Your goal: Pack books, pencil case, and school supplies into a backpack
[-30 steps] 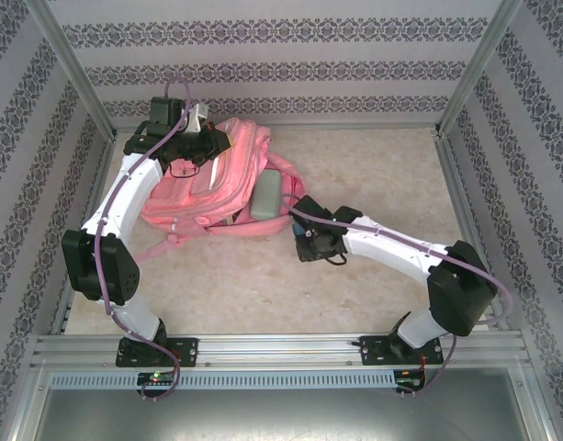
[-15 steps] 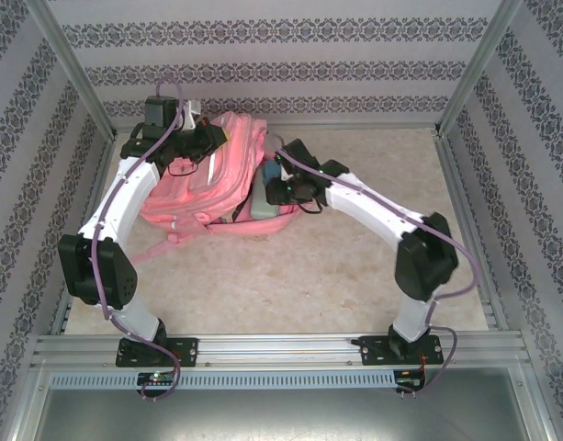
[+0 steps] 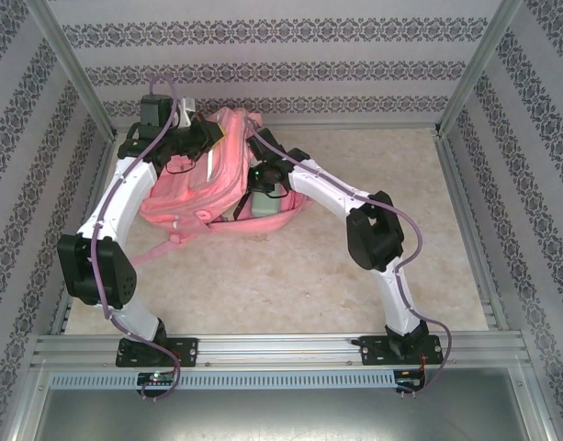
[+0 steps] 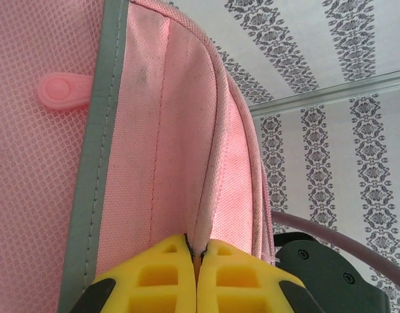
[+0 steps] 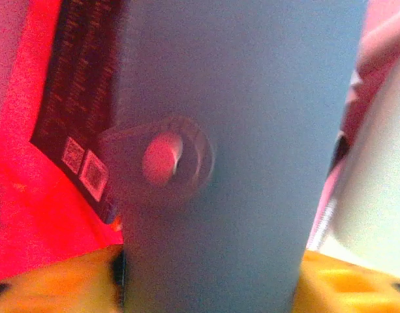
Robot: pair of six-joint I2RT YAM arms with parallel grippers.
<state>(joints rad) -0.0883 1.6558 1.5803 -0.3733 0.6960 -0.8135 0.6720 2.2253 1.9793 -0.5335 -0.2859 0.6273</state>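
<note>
Top external: the pale desk (image 3: 281, 285) carries one big thing, and both arms reach to it.
Backpack: the pink backpack (image 3: 194, 188) lies at the back left of the desk, with its open side to the right.
Left arm: the left arm (image 3: 125, 202) goes up the left side to the far top edge of the backpack.
Right arm: the right arm (image 3: 332, 188) bends over the desk to the open side.
Case: a flat grey-blue case (image 5: 252, 98) sits at the opening, with red-pink cloth on its left.
Right fingers: the right fingers (image 3: 260, 179) are at the opening. In the right wrist view a yellow finger shows close on each side of the case. That view is blurry, so I cannot tell if they squeeze it or only stand beside it.
Left fingers: the left fingers (image 4: 203, 261) are pressed together and pinch a pink seam of the backpack.
Label: a dark label (image 5: 79, 104) with small square codes sits just left of the case.
Snap: a round snap (image 5: 162, 160) on a tab sits on the front of the case.
Pull tab: a small pink tab (image 4: 59, 88) lies on the mesh cloth beside a grey strip (image 4: 98, 163).
</note>
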